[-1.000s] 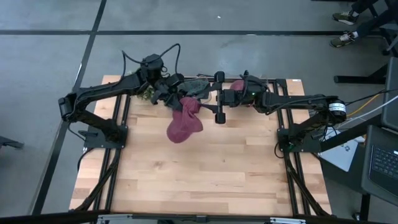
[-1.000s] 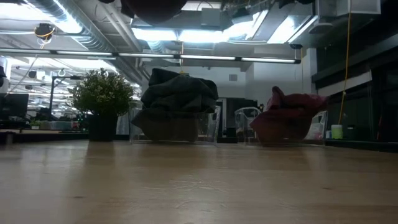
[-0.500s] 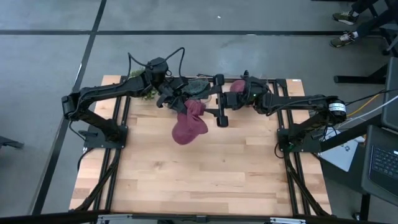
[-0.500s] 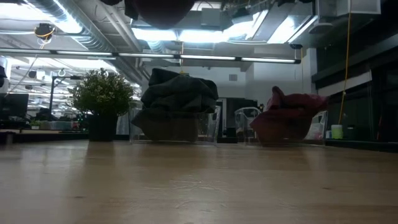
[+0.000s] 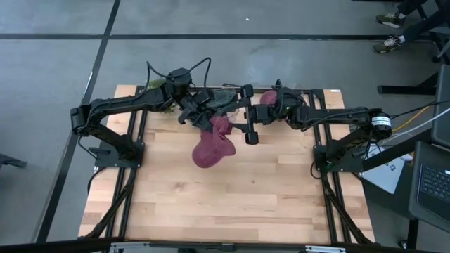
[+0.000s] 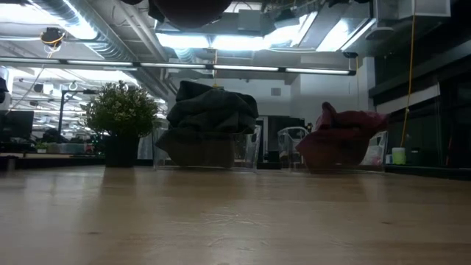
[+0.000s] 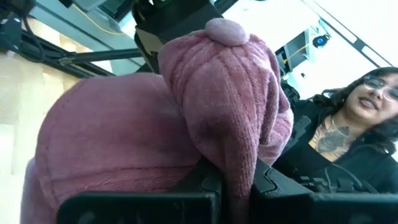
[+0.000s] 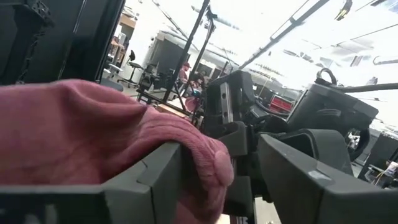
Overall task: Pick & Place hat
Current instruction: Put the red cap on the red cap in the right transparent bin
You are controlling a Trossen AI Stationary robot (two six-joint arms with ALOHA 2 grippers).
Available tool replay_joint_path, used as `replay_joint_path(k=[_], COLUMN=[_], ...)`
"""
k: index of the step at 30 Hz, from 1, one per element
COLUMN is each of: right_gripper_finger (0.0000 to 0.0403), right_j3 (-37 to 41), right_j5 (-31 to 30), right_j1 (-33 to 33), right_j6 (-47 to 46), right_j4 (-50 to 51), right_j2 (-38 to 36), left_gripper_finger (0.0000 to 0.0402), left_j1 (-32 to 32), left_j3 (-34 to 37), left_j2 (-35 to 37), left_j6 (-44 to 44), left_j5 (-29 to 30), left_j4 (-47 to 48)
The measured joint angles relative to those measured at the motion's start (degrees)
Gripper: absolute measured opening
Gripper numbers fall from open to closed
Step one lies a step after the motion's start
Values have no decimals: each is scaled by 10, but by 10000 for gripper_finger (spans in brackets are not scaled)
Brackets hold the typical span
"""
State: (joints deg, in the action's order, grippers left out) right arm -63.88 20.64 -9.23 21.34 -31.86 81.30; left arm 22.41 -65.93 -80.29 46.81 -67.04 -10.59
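Your left gripper (image 5: 209,121) pinches only a fold of the pink hat (image 5: 211,145), which dangles toward six o'clock over mid-table, and your right gripper (image 5: 247,125), jaws part-open just at three o'clock, could snag it and tug it free.

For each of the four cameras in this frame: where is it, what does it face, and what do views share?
High: overhead, straight down on table, both arms, pink hat.
Low: table height, facing bins and plant; no gripper clearly visible.
Left wrist: left gripper shut on the hat; a person behind.
Right wrist: right gripper's fingers beside pink fabric.
Shared: high and left wrist show the hat.
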Motion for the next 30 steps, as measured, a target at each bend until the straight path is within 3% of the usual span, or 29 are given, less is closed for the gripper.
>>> replay_joint_path(k=[7,16,22,26,30], right_gripper_finger=[149,31,33,45,32], right_j3=[0,0,0,0,0], right_j5=[0,0,0,6,10], right_j1=[0,0,0,0,0], right_j6=[-3,-49,-84,-98,-94], right_j4=[17,29,30,42,84], right_j2=[0,0,0,-4,-22], left_gripper_finger=[11,11,30,70,117], left_j1=[-7,-7,-10,-10,-8], left_j3=[0,0,0,0,0], left_j2=[0,0,0,0,0], left_j6=[0,-14,-19,-41,-69], left_j5=[14,28,26,8,-1], left_j4=[-4,-4,-4,-4,-4])
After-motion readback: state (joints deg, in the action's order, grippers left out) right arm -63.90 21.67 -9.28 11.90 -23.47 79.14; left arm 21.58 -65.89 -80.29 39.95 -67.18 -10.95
